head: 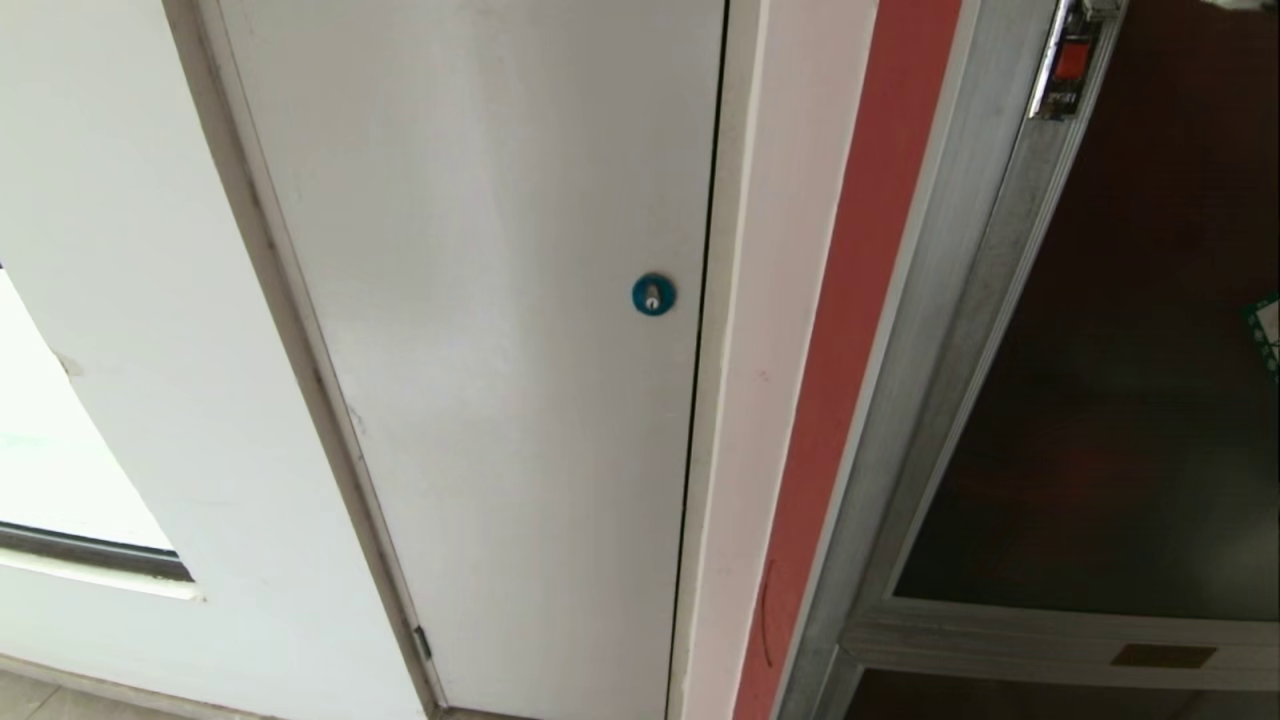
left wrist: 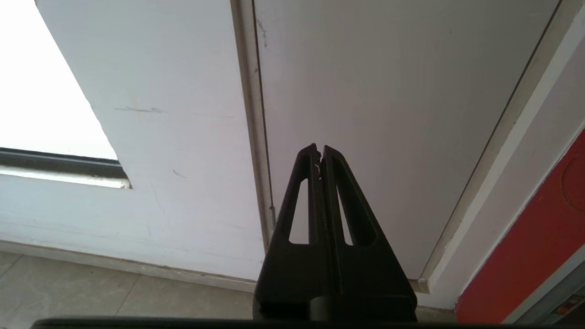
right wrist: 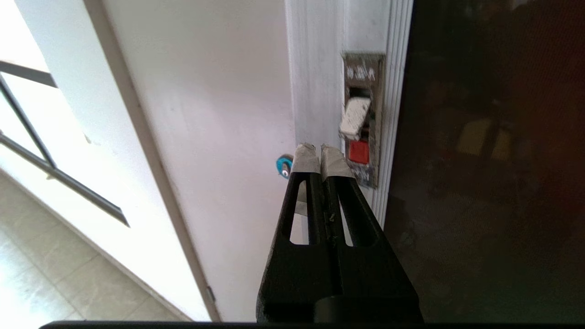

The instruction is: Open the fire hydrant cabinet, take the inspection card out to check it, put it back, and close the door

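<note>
Pointing at the cabinet edge, your right gripper (right wrist: 318,151) has its taped fingertips (right wrist: 305,159) pressed together with nothing between them, tips sitting just short of the latch plate (right wrist: 362,119) on the silver frame. That plate carries a small red latch (right wrist: 359,151) and a pale lever (right wrist: 354,118) tilted out above it; whether the tips touch the frame you cannot tell from the wrist view. Right beside the plate runs the door (right wrist: 489,164), dark tinted glass, lying flush in its frame and not swung out. On the other side of the gripper you get the plain white door (right wrist: 219,114) with its round blue lock (right wrist: 284,165), then a window (right wrist: 27,119) and pale floor tiles (right wrist: 55,278). Your left gripper (left wrist: 319,148) is also closed, tips together, empty, aimed low at the white door's bottom corner near the skirting. From the head view neither arm shows: fire hydrant cabinet (head: 960,330) sits at the right, silver frame with a red strip (head: 860,330) alongside, latch up near the top edge, a green-edged sticker (head: 1268,335) just clipping the right border.
</note>
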Controlling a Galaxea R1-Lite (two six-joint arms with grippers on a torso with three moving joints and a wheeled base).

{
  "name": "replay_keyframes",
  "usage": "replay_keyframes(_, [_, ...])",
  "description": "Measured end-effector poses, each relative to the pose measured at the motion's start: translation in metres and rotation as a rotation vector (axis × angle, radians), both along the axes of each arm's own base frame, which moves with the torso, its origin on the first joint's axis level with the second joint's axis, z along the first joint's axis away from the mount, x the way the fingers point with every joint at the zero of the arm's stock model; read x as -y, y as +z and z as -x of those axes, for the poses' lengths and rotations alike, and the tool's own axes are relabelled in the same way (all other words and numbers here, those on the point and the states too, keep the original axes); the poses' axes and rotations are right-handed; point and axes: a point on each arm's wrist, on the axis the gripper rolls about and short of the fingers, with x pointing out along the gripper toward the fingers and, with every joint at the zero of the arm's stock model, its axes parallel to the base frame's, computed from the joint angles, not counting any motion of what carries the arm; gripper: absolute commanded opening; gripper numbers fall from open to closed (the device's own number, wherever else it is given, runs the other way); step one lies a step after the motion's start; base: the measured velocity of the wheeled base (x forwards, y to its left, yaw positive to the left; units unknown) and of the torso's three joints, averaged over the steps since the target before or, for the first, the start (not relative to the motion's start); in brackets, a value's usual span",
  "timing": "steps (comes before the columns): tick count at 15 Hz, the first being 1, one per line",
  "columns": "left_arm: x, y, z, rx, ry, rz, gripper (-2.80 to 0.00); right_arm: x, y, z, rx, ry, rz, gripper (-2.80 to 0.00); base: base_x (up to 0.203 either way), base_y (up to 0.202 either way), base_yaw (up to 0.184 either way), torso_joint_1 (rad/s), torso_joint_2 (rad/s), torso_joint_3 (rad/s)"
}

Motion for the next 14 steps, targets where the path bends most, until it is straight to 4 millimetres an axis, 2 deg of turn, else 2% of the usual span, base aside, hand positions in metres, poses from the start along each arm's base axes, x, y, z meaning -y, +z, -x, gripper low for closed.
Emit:
replay_keyframes(3, [0.000, 0.000, 0.000, 0.000, 0.000, 0.000, -2.80, 0.000, 0.025, 0.006, -0.022, 0.001, 0.005, -2.80, 0.000, 0.000, 0.000, 0.000, 0.00, 0.000])
replay_keyframes(5, [0.000, 0.000, 0.000, 0.000, 0.000, 0.000, -2.80, -0.001, 0.035, 0.003, -0.074, -0.022, 0.022, -2.80, 0.000, 0.000, 0.000, 0.000, 0.00, 0.000])
replay_keyframes(9, [0.000, 0.000, 0.000, 0.000, -0.002, 0.000, -2.80, -0.012, 0.030, -0.020, -0.174, -0.048, 0.070, -2.80, 0.000, 0.000, 0.000, 0.000, 0.00, 0.000])
replay_keyframes(14, [0.000, 0.000, 0.000, 0.000, 0.000, 0.000, -2.80, -0.019, 0.033, -0.037, -0.112, -0.048, 0.077, -2.80, 0.000, 0.000, 0.000, 0.000, 0.00, 0.000])
